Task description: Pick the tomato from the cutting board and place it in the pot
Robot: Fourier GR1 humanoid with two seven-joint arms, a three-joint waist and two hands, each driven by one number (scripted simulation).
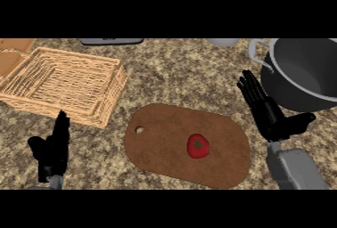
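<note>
Right hand (269, 113) hangs w/ fingers straight and spread, thumb out to the side, holding nothing. It sits between the cutting board's (164, 138) right edge and the pot (304, 78), near both. Tomato (199, 146) lies on the board, right of centre, green stem mark facing up, nothing touching it.

Step in hand, as I read it: the reach, grasp not yet begun. To do it well, swing the hand left and back toward the tomato, come down from above w/ fingers on one side and thumb on the other, close round the middle. It's round, so prob rolls if nudged sideways first. Then lift high enough to pass the pot's rim before going right.

Left hand (52, 149) rests at lower left, fingers up and straight, well apart from the board.

Desk (184, 75) is mottled brown stone. Wicker basket (66, 84) at upper left, well apart from the pot. Pot is dark grey w/ a pale rim and handle; can't tell what the small grey things at the top edge are.
</note>
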